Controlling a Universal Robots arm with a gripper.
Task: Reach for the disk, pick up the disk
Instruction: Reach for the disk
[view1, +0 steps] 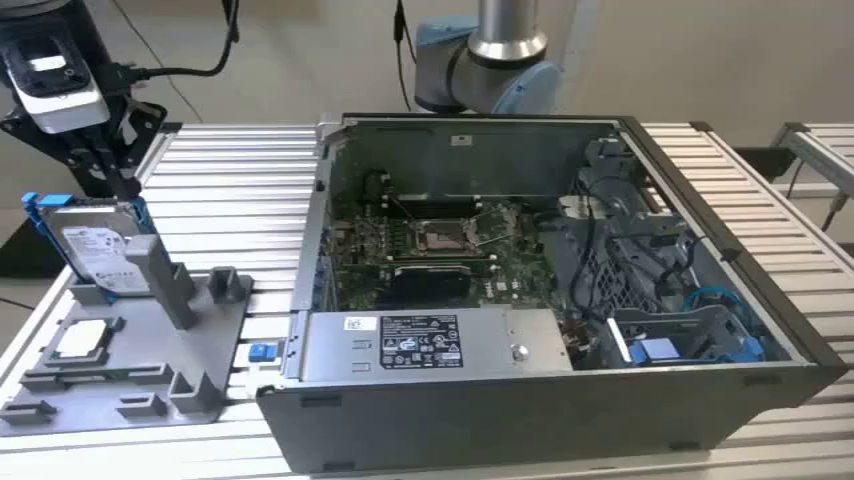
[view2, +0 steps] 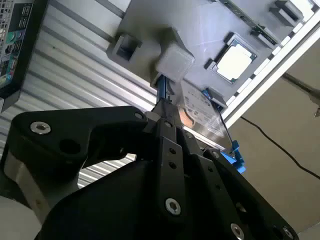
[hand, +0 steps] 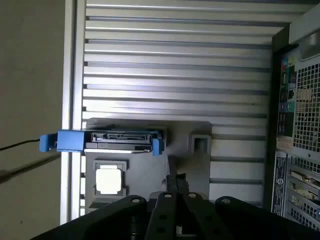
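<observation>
Your disk (view1: 96, 245) stands on edge in the grey holder (view1: 200, 350) on the desk (view1: 227, 170), at the exterior view's left, slotted upright so its blue-framed top edge is free to grab. The claw (view1: 118, 178) hangs just above it, looks closed, and holds nothing. The first wrist view shows it clear of the disk.

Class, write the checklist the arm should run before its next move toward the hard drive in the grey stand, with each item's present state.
1. Disk stands upright in the grey stand: ok.
2. Disk's top edge unobstructed: ok.
3. Gripper near the disk's top: ok.
4. Gripper lined up over the disk: not ok, offset from it in the first wrist view.
5. CPU chip lies flat, apart from the disk: ok.
</observation>
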